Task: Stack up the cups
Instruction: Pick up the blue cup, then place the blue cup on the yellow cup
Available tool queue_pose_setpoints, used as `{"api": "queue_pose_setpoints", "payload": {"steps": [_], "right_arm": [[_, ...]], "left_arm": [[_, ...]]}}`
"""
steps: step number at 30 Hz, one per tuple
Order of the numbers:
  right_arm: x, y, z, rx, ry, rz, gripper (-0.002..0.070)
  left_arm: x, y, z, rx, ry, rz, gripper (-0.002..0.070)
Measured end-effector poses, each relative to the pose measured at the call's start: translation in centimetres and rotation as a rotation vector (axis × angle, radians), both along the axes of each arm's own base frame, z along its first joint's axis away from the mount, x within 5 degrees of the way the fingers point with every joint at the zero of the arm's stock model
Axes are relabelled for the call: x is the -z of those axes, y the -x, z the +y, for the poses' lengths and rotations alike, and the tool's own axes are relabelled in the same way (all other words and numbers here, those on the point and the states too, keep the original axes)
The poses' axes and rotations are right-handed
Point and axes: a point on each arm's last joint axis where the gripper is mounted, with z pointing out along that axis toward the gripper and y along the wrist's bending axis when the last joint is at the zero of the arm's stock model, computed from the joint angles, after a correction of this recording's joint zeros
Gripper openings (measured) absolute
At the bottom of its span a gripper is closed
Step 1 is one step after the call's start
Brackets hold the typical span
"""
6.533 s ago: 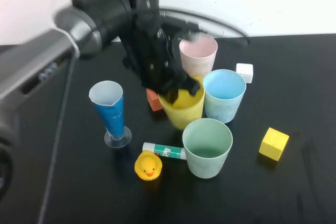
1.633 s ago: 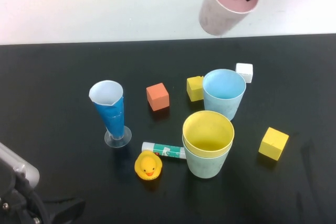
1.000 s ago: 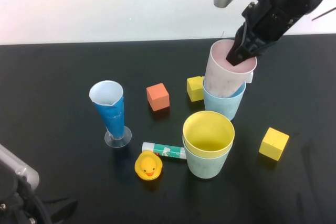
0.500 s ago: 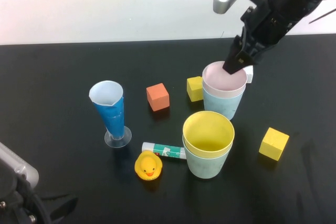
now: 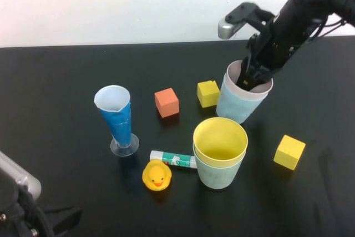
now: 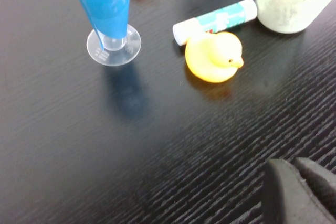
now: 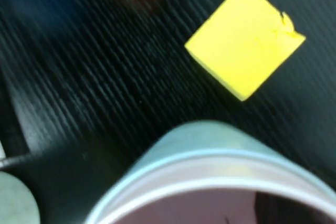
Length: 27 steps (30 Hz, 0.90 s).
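The pink cup (image 5: 249, 82) sits nested inside the light blue cup (image 5: 237, 102). The pair leans over at the table's centre right. My right gripper (image 5: 248, 78) is at their rim, shut on the pink cup, with one finger inside it. In the right wrist view the blue cup (image 7: 210, 145) and the pink cup's rim (image 7: 199, 195) fill the lower part. The yellow cup (image 5: 220, 139) sits nested in the green cup (image 5: 217, 177) nearer the front. My left gripper (image 6: 295, 167) is shut and empty, low at the front left corner (image 5: 58, 220).
A blue cone glass (image 5: 117, 118) stands at the left. An orange cube (image 5: 167, 102) and a yellow cube (image 5: 208, 93) lie left of the blue cup. A second yellow cube (image 5: 289, 152) lies at the right. A rubber duck (image 5: 156, 175) and a glue stick (image 5: 173, 159) lie beside the green cup.
My right gripper lowered the pink cup fully into the blue cup. The nested pair now tilts and has shifted slightly, hiding the white cube behind it. The left arm moved back to the front left corner.
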Motion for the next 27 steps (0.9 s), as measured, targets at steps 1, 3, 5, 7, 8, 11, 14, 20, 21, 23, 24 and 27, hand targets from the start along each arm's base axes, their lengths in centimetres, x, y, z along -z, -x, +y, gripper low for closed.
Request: {"api": "queue_pose_setpoints", "payload": {"steps": [1,3,5,7,8,11,14,20,21,23,24,27], "right_arm": [[-0.5,0.1,-0.1,0.000,-0.002,-0.011,0.0083],[-2.2,0.7,-0.3,0.000,-0.011,-0.047,0.0083],[-4.6,1.6,-0.6,0.001,-0.024,-0.097,0.0083],[-7.6,2.9,-1.0,0.001,-0.045,-0.161,0.0083],[-9.3,3.8,-1.3,0.001,-0.058,-0.199,0.0083],[-13.9,6.6,-2.1,-0.005,-0.094,-0.301,0.0083],[-16.2,9.2,-1.9,-0.031,-0.114,-0.345,0.0083],[-13.6,12.1,0.8,-0.154,-0.087,-0.245,0.0083],[-12.6,12.4,1.3,-0.177,-0.075,-0.215,0.0083],[-10.9,12.9,2.1,-0.218,-0.053,-0.168,0.0083],[-10.3,13.1,2.3,-0.230,-0.044,-0.149,0.0083],[-9.5,13.2,2.6,-0.242,-0.034,-0.125,0.0082]], "left_arm": [[0.0,0.0,0.0,0.000,-0.003,0.004,0.0001],[0.1,0.1,0.0,0.000,-0.009,0.012,0.0001],[0.1,0.1,0.1,0.000,-0.010,0.015,0.0001],[0.1,0.1,0.1,0.000,-0.010,0.015,0.0001],[0.1,0.1,0.1,0.000,-0.010,0.015,0.0001],[0.1,0.1,0.1,0.000,-0.010,0.015,0.0001],[0.1,0.1,0.1,0.000,-0.013,0.013,0.0001],[0.1,0.1,0.1,0.000,-0.013,0.013,0.0001],[0.1,0.1,0.1,0.000,-0.013,0.013,0.0001],[0.3,0.1,0.1,0.000,-0.016,0.017,0.0001],[0.5,0.1,0.1,0.000,-0.020,0.023,0.0001],[1.2,0.1,0.1,0.000,-0.032,0.039,0.0001]]}}
